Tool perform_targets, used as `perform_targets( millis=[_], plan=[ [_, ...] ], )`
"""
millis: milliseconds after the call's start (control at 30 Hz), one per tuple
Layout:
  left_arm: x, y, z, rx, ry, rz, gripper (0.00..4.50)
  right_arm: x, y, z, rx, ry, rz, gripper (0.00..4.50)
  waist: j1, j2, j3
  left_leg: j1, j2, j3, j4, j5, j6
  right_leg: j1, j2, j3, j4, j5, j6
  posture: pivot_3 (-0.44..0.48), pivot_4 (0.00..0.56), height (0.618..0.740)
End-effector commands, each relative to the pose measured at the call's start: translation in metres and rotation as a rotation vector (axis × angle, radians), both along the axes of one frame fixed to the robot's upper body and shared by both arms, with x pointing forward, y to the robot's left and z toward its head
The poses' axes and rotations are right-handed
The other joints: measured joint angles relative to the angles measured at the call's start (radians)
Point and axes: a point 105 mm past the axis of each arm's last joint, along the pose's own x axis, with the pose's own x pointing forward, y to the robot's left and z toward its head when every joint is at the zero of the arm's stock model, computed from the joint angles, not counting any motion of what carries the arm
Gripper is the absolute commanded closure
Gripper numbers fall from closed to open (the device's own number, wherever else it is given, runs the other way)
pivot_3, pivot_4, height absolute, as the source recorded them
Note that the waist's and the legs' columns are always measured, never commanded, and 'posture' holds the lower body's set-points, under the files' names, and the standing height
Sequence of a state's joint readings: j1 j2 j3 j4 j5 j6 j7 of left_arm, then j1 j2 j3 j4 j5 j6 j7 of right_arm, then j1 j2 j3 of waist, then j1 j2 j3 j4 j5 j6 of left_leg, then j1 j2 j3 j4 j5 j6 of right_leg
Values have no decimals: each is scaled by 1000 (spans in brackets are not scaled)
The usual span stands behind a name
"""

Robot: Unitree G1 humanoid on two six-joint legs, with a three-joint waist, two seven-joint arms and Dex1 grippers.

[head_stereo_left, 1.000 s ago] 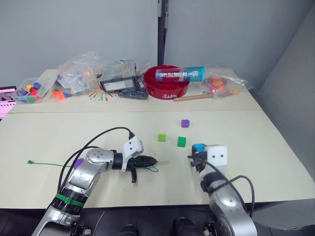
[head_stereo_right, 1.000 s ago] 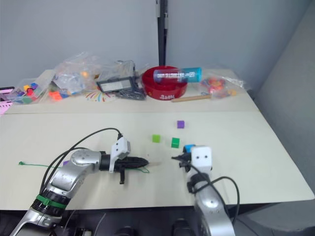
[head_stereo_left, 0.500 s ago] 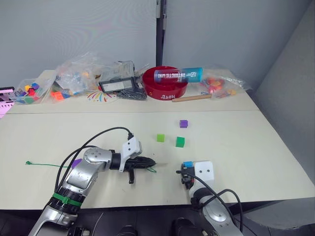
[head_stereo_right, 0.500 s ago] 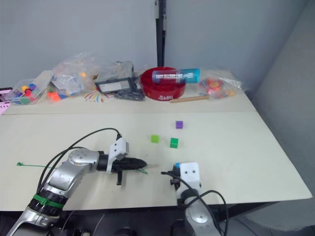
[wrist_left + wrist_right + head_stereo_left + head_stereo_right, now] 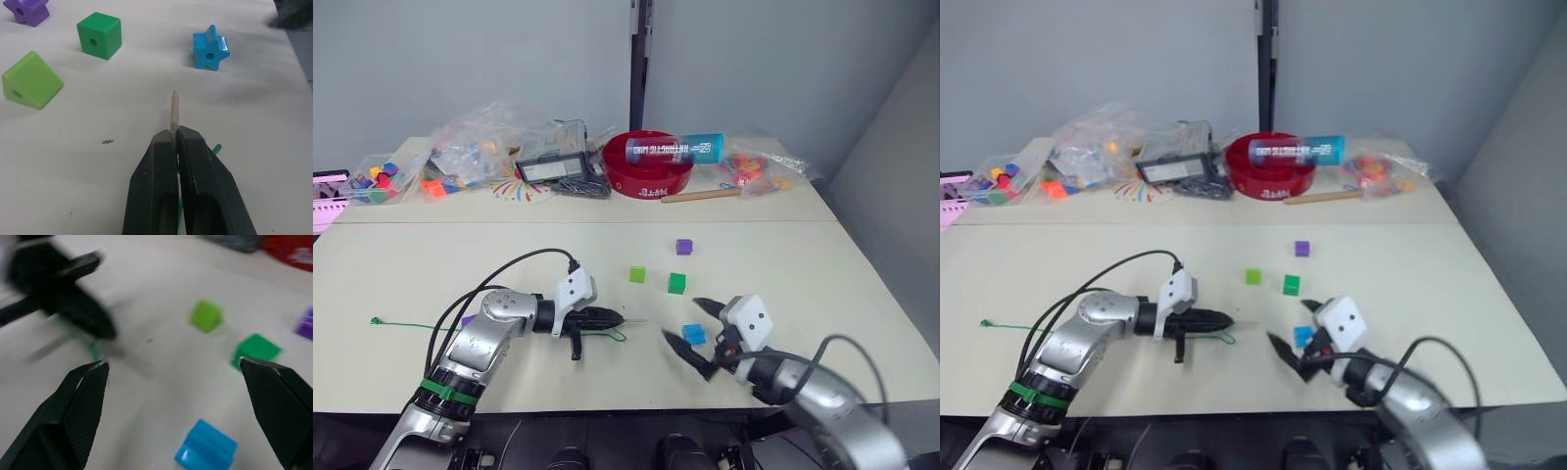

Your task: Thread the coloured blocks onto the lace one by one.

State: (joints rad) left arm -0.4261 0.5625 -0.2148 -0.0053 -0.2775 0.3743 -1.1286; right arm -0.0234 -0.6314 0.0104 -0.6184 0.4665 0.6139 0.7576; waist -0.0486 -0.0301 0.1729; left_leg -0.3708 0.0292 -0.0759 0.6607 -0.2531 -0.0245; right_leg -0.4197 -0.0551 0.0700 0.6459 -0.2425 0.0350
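Counter (image 5: 862, 284): pale cream top, with a seam running across it ahead of the clutter at the back.

Red bowl (image 5: 646, 178): at the back centre, white lettering on its wall.

Blue cylinder (image 5: 674, 150): printed, lying on its side across the bowl's rim.

Wooden stick (image 5: 701, 195): lying flat just beside the bowl.

Clear plastic bags (image 5: 475, 147): crumpled, at the back left, holding small colourful toy pieces.

Second clear bag (image 5: 759, 166): at the back right, with red and orange pieces.

Black-framed flat device (image 5: 551, 168): propped between bags and bowl.
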Motion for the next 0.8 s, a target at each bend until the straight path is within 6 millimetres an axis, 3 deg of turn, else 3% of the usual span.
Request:
perform_targets(
  millis=[33, 167, 300, 600, 700, 800],
  plan=[
    [0, -5, 10, -18, -39, -16, 4500, 5, -9, 3, -48, 53, 206, 30, 3, 0, 0, 0, 0, 0, 0, 0, 0, 0, 0, 0, 0, 0, 0, 0, 150, 731],
    [-5, -6, 10, -20, -40, -25, 4500, 25, -21, -3, -163, 40, 306, 30, 3, 0, 0, 0, 0, 0, 0, 0, 1, -1, 0, 0, 0, 0, 0, 0, 150, 731],
    [-12, -9, 10, -19, -53, -31, 4500, 50, -31, -24, -305, 28, 376, 30, 4, 0, 0, -1, 0, 0, 0, 0, 1, -1, 0, 0, 0, 0, 0, 0, 150, 731],
    [-18, -9, 13, -14, -57, -34, 4500, 55, -32, -37, -300, 10, 398, 30, 8, 0, 0, -2, -1, 0, 0, 0, 0, -2, -1, 0, 1, 0, 0, 0, 150, 731],
    [-19, -9, 13, -8, -56, -36, 4500, 55, -31, -38, -288, 0, 390, 783, 6, 0, 0, -1, 0, 0, 0, 0, 0, -2, -1, 0, 1, 0, 0, 0, 150, 731],
    [-20, -10, 14, -4, -56, -44, 4500, 55, -30, -39, -279, -4, 388, 1866, 6, 0, 0, -1, 0, 0, 0, 0, 1, -2, -1, 0, 1, 0, 0, 0, 150, 731]
  ],
)
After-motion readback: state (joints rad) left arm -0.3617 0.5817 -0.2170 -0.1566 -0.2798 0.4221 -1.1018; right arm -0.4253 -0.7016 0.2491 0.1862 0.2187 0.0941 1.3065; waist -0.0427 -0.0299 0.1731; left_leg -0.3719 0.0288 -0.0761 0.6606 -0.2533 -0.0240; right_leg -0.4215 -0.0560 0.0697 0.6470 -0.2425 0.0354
